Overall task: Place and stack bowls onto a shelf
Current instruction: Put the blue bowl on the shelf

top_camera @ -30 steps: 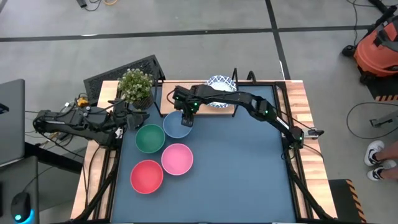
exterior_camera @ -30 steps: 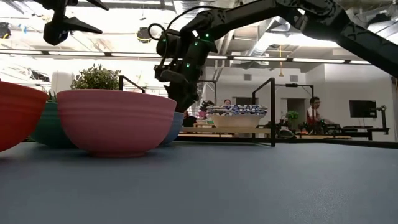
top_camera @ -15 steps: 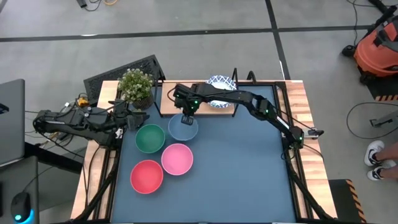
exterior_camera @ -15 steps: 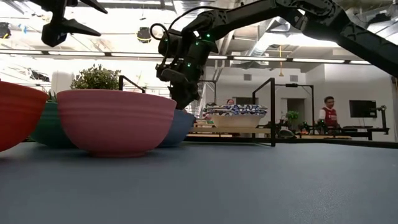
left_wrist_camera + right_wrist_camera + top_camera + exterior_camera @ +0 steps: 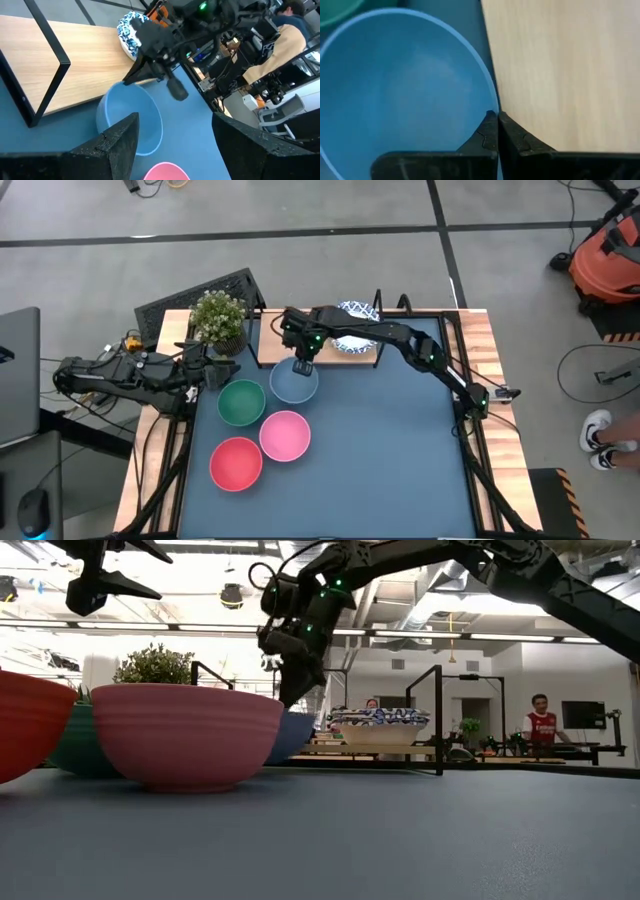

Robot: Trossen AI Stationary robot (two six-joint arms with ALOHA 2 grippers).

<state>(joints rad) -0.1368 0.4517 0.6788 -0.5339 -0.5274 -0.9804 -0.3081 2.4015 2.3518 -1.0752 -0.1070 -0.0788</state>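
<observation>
the right gripper (image 5: 300, 366) is pinched tight on the rim of the blue bowl (image 5: 293, 383), just beside the shelf (image 5: 270, 340). the left gripper (image 5: 212, 366), fingers spread, waits beside the plant (image 5: 218, 317).

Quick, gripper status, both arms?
Left gripper: open, empty, parked beside the plant.
Right gripper: shut on the blue bowl, pinching its rim next to the shelf.

Blue bowl (image 5: 293, 385); green bowl (image 5: 241, 402); pink bowl (image 5: 285, 435); red bowl (image 5: 236, 464)
</observation>
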